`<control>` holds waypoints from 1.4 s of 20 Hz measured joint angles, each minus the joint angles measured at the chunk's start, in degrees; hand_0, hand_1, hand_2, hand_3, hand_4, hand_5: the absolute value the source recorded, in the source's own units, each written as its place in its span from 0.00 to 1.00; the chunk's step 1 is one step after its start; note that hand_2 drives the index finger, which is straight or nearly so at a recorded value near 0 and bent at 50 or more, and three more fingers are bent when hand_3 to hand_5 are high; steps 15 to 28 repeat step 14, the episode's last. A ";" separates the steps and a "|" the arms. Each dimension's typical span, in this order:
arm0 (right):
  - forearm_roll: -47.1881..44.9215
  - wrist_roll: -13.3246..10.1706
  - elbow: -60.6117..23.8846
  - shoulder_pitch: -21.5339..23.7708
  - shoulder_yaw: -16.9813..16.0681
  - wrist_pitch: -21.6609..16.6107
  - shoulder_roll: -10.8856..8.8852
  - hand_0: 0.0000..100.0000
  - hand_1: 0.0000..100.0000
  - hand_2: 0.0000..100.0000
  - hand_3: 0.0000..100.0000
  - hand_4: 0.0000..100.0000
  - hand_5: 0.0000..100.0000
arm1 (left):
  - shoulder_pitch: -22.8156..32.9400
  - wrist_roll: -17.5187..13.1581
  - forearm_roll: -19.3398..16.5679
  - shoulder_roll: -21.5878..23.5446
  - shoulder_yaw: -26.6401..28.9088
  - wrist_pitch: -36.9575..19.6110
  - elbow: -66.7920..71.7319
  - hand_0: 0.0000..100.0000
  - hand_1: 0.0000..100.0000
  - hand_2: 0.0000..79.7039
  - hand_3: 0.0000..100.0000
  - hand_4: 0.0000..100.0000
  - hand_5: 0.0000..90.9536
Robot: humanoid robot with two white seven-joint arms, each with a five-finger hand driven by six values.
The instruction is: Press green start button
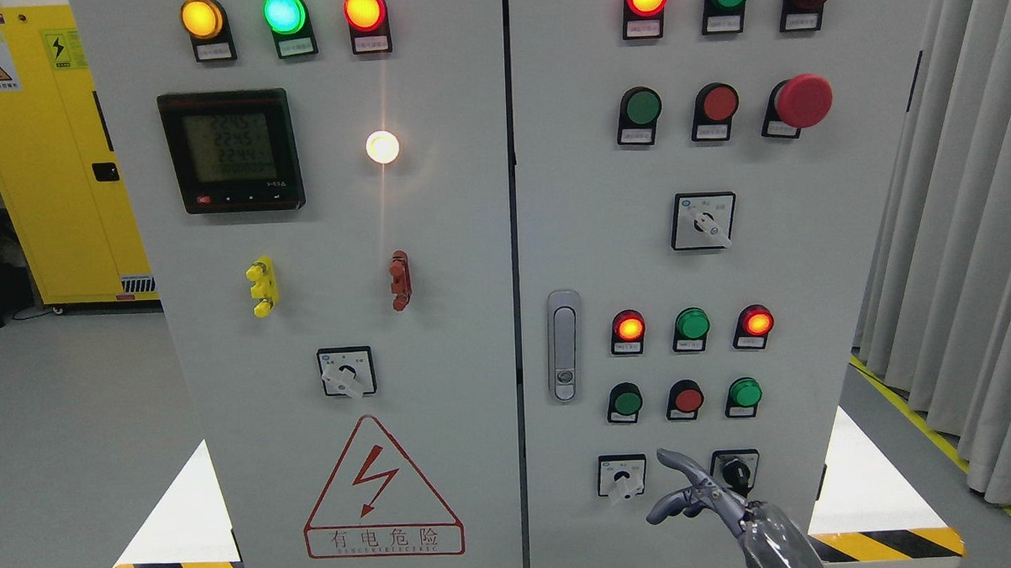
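The right hand point(698, 496) is seen at the lower right of the frame, with one finger stretched out and pointing up, the others curled in, and nothing held. Several green buttons sit on the right panel — the nearest ones, the green button point(626, 402) and another green button point(744, 392), are in the row just above the hand, and which one is the start button cannot be told. The button is likely hard, smooth and springy — it should be pushed straight in on its round face, not grabbed.
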 measured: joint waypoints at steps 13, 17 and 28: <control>-12.28 6.34 -1.57 3.66 0.24 3.88 0.32 0.34 0.51 0.00 0.00 0.03 0.00 | 0.00 0.00 0.00 0.01 0.00 -0.01 0.00 0.12 0.56 0.00 0.00 0.00 0.00; -12.54 6.92 -1.60 3.79 0.25 3.92 0.33 0.34 0.51 0.00 0.00 0.03 0.00 | 0.00 0.00 0.00 0.01 0.00 -0.01 0.00 0.12 0.56 0.00 0.00 0.00 0.00; -12.54 6.92 -1.60 3.79 0.25 3.92 0.33 0.34 0.51 0.00 0.00 0.03 0.00 | 0.00 0.00 0.00 0.01 0.00 -0.01 0.00 0.12 0.56 0.00 0.00 0.00 0.00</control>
